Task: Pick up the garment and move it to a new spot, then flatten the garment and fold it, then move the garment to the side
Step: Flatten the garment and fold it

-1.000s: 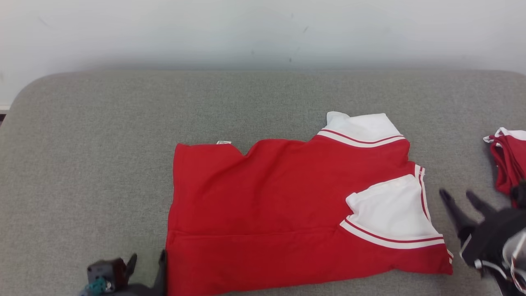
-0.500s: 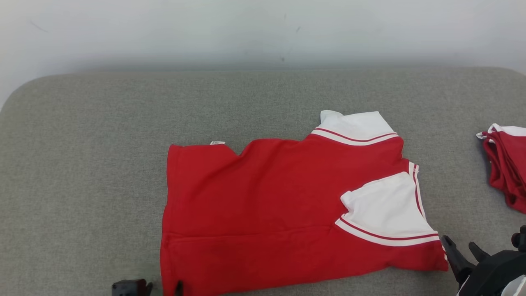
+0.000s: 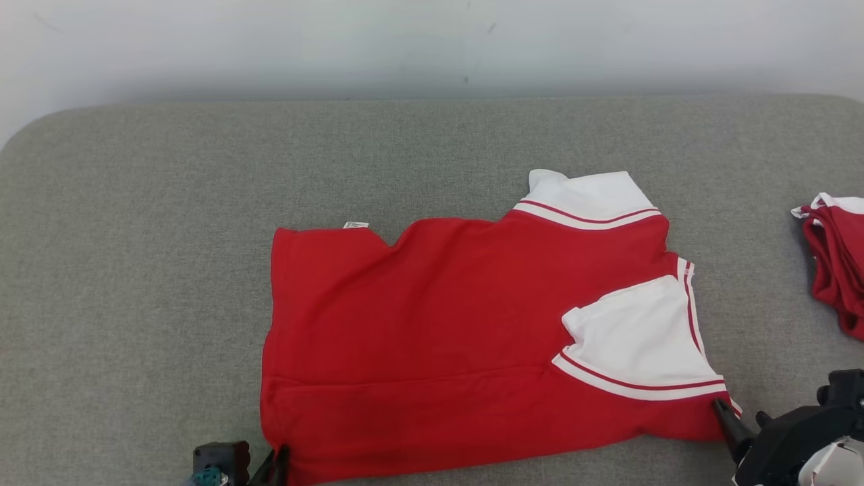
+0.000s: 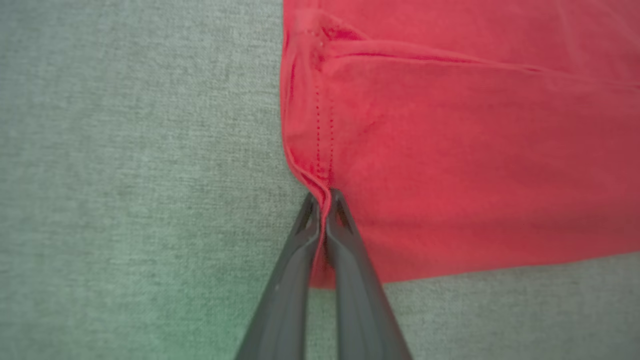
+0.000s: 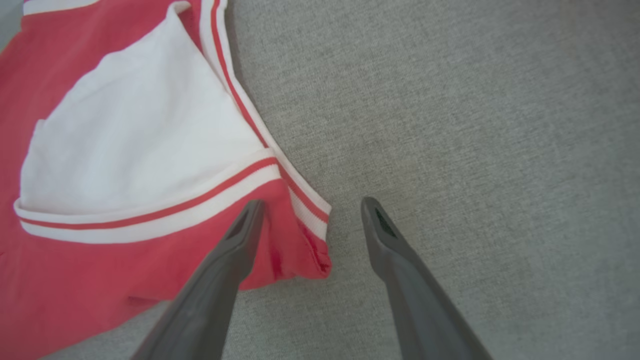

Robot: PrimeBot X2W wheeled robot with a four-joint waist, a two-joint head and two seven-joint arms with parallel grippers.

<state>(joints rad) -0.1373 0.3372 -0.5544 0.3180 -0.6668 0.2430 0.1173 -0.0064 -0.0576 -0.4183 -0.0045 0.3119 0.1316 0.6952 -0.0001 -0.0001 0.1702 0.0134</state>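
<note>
A red garment (image 3: pixel 439 337) with white sleeve and collar panels lies spread flat on the grey padded surface (image 3: pixel 135 270). At its near-left corner my left gripper (image 3: pixel 277 460) is shut on the hem. In the left wrist view the left gripper (image 4: pixel 325 197) pinches a ridge of the garment (image 4: pixel 450 150) along the stitched edge. My right gripper (image 3: pixel 739 413) stands open at the near-right corner. In the right wrist view the right gripper (image 5: pixel 312 205) straddles the striped corner of the garment (image 5: pixel 125 140), with one finger over the cloth and one on bare surface.
A second red-and-white garment pile (image 3: pixel 833 270) lies at the right edge of the surface. A pale wall (image 3: pixel 432 47) runs along the back. Bare grey surface stretches to the left and behind the garment.
My left gripper has shut on the near-left hem. My right gripper has come down from beside the sleeve to the near-right corner, still open. The camera has shifted slightly.
</note>
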